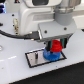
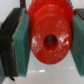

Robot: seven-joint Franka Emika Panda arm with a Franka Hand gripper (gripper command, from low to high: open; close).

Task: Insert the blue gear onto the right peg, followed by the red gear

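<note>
My gripper point(image 1: 56, 45) is shut on the red gear point(image 1: 56, 47), which hangs just above the blue gear point(image 1: 49, 55). The blue gear lies flat on the right part of the grey plate point(image 1: 34, 60), and the right peg's dark tip sticks up through it. In the wrist view the red gear point(image 2: 42, 27) fills the space between the two teal pads point(image 2: 22, 44) of the gripper point(image 2: 50, 39), its dark centre hole facing the camera. The blue gear does not show in the wrist view.
The black-bordered plate rests on a white table point(image 1: 15, 72). The arm's large white body point(image 1: 40, 17) fills the upper part of the exterior view, with a dark cable point(image 1: 12, 36) running off to the exterior view's left.
</note>
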